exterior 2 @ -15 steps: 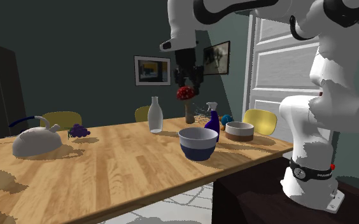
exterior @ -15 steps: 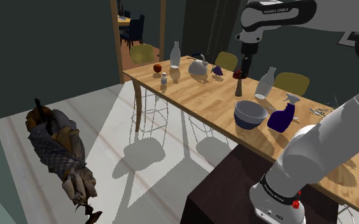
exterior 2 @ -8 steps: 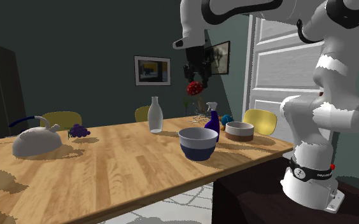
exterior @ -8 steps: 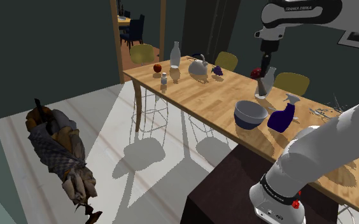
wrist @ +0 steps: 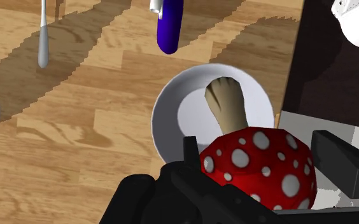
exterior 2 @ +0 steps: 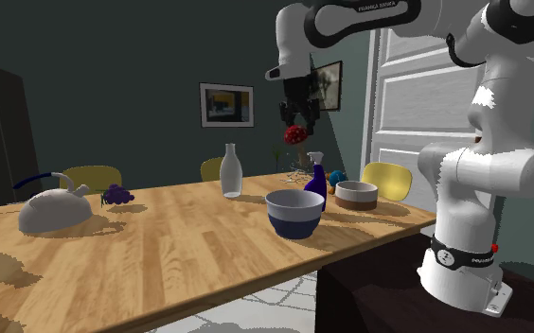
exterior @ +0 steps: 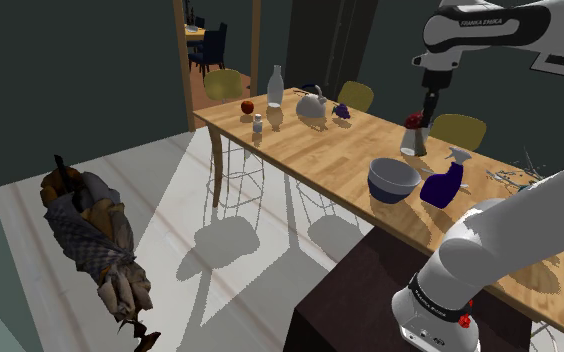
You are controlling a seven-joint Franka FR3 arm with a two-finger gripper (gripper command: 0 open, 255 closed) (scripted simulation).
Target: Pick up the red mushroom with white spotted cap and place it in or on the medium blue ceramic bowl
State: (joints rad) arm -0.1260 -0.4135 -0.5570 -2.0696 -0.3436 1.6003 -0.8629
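Observation:
My gripper (exterior 2: pixel 296 121) is shut on the red mushroom with white spots (exterior 2: pixel 296 135) and holds it high above the wooden table (exterior 2: pixel 161 246). In the wrist view the cap (wrist: pixel 261 167) sits clasped between the black fingers (wrist: pixel 191 153), with the tan stem (wrist: pixel 226 105) pointing down toward the bowl (wrist: pixel 162 121) directly beneath. The blue bowl (exterior 2: pixel 294 211) stands near the table's edge. In the shoulder view the mushroom (exterior: pixel 415 122) hangs under the gripper (exterior: pixel 428 108), above and slightly behind the bowl (exterior: pixel 394 178).
A dark blue spray bottle (exterior: pixel 443 184) stands right beside the bowl. A clear bottle (exterior 2: pixel 231 170), a brown-banded bowl (exterior 2: pixel 357 194), a kettle (exterior 2: pixel 54 208) and grapes (exterior 2: pixel 116 195) also sit on the table. Yellow chairs (exterior: pixel 458 128) line its far side.
The gripper has carried the mushroom toward the shoulder view's right, from near the clear bottle to a spot over the blue bowl. Nothing on the table has moved.

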